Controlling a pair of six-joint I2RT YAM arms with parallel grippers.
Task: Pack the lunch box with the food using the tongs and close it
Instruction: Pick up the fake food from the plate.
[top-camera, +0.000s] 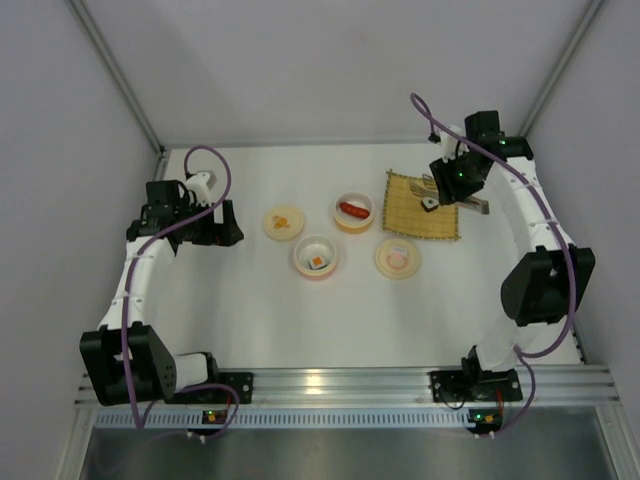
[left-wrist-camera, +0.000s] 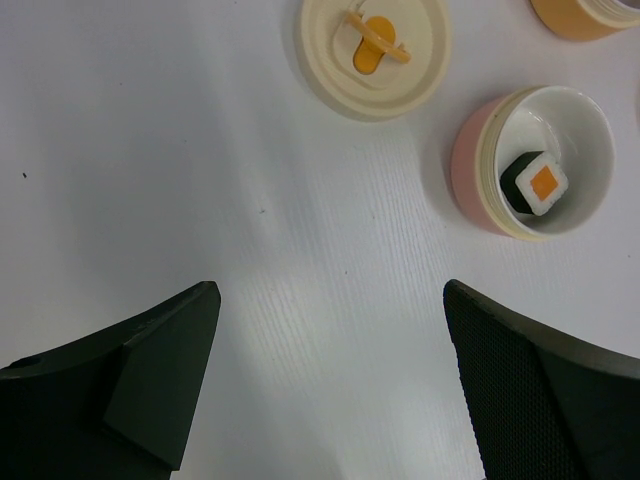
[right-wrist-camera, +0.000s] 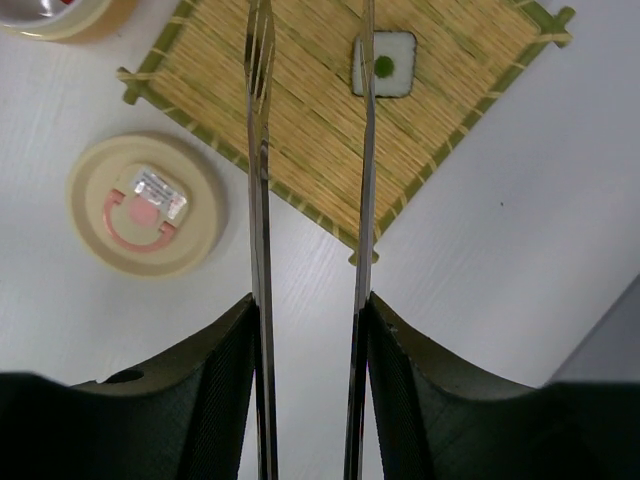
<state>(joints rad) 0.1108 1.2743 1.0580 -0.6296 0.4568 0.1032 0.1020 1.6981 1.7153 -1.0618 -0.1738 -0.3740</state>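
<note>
My right gripper (right-wrist-camera: 310, 300) is shut on the grey metal tongs (right-wrist-camera: 260, 150), whose two arms stand apart and reach out over the bamboo mat (right-wrist-camera: 310, 100). One sushi roll (right-wrist-camera: 390, 66) lies on the mat, by the right tong arm's tip; its face shows white with a green dot. The orange-rimmed bowl (top-camera: 354, 211) holds the red sausage (top-camera: 352, 209). The pink-rimmed bowl (left-wrist-camera: 480, 160) holds a sushi roll (left-wrist-camera: 540, 185). Both lids lie flat on the table, one with an orange print (left-wrist-camera: 375, 50), one with a pink print (right-wrist-camera: 146, 205). My left gripper (left-wrist-camera: 330, 295) hangs open over bare table, left of the bowls.
The mat (top-camera: 423, 204) sits at the back right, under the right gripper (top-camera: 455, 180). Grey walls close in the table on the left, right and back. The left gripper (top-camera: 215, 222) is near the left wall.
</note>
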